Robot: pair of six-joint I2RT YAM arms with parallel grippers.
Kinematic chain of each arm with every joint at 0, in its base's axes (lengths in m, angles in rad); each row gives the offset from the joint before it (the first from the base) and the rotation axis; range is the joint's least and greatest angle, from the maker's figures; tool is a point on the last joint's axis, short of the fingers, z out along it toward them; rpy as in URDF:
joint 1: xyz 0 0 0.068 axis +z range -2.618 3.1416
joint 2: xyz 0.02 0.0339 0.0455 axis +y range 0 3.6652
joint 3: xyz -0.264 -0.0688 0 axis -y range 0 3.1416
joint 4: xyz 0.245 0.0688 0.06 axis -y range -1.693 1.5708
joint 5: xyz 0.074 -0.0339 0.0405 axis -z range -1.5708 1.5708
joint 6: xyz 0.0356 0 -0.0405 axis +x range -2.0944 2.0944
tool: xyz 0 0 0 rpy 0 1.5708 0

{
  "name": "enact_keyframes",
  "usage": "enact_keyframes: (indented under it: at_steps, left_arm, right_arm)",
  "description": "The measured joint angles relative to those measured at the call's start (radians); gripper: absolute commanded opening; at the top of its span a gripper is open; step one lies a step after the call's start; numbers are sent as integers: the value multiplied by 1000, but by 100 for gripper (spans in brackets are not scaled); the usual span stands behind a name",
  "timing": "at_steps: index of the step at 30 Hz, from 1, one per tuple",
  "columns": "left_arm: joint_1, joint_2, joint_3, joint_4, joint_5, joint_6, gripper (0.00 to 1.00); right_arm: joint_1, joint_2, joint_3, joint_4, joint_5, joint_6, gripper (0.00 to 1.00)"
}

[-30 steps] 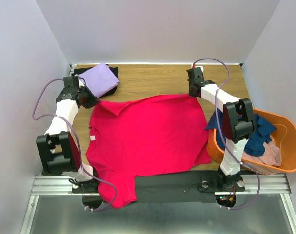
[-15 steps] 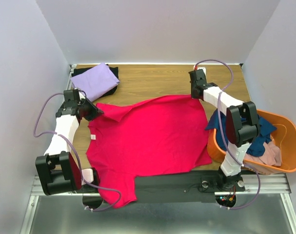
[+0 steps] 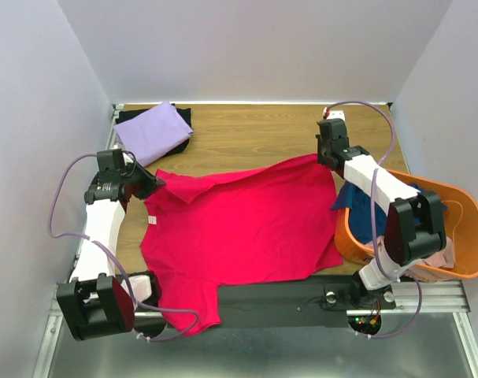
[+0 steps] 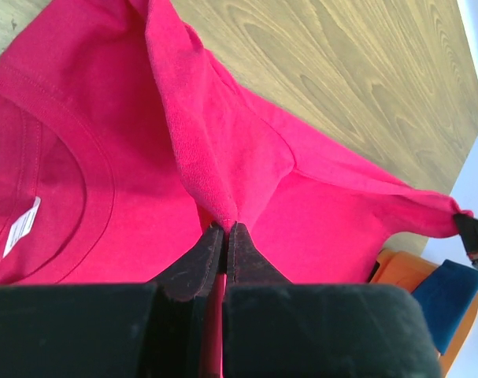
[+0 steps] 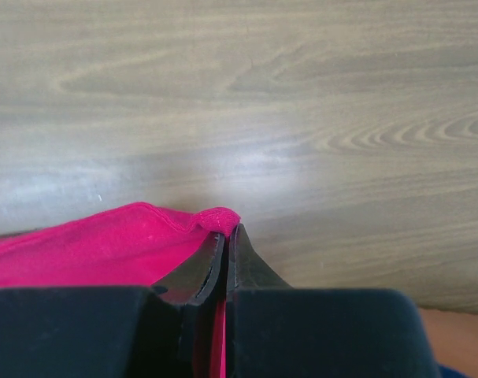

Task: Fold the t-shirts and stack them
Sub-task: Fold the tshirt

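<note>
A crimson-pink t-shirt (image 3: 239, 224) lies spread across the table, one sleeve hanging over the near edge. My left gripper (image 3: 153, 183) is shut on a fold of its left shoulder; the left wrist view shows the cloth (image 4: 215, 157) pinched between the fingertips (image 4: 225, 228) beside the collar and its white label (image 4: 22, 226). My right gripper (image 3: 331, 157) is shut on the shirt's far right corner (image 5: 215, 216) well above the wood. The far edge is stretched between both grippers. A folded lavender t-shirt (image 3: 152, 130) lies on a black one (image 3: 185, 120) at the back left.
An orange tub (image 3: 468, 236) stands at the right edge, holding a navy t-shirt (image 3: 416, 224) and a dusty pink one (image 3: 431, 253). Bare wood (image 3: 254, 134) lies beyond the crimson shirt. White walls close in the left, back and right sides.
The left gripper has drawn the shoulder toward the near side and the right gripper has shifted right, so the far edge is now pulled taut. Both stay shut on the crimson shirt.
</note>
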Motion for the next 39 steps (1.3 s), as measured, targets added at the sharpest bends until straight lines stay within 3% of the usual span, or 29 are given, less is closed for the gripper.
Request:
enact_keyframes:
  at_steps: [16, 17, 18, 19, 20, 21, 24, 27, 32, 39]
  left_arm:
    - [5, -137, -5, -122, -18, -10, 0]
    - [5, -153, -8, -137, -16, -11, 4]
    - [5, -161, -11, -144, -13, -11, 18]
    - [5, -180, -17, -160, -5, -12, 47]
    - [5, -194, -20, -181, 5, -11, 58]
    - [5, -206, -20, -198, 13, -24, 74]
    - [5, -265, -20, -252, 29, -33, 91]
    - [5, -324, -8, -313, 27, -48, 97]
    - [5, -315, 24, -293, 6, -63, 98]
    - [-2, -37, 29, -84, -30, -63, 98]
  right_arm:
    - [0, -198, -184, -1, -98, -79, 11]
    - [0, -214, -192, -2, -105, -81, 13]
    - [0, -230, -203, 0, -110, -83, 21]
    - [0, -251, -214, -1, -116, -84, 25]
    - [0, -273, -228, -1, -121, -87, 35]
    - [0, -293, -240, -4, -127, -90, 41]
    - [0, -367, -266, -8, -148, -93, 54]
    - [0, -467, -290, -11, -171, -93, 64]
    - [0, -577, -290, -7, -203, -81, 64]
    - [0, -360, -195, -6, -286, -27, 58]
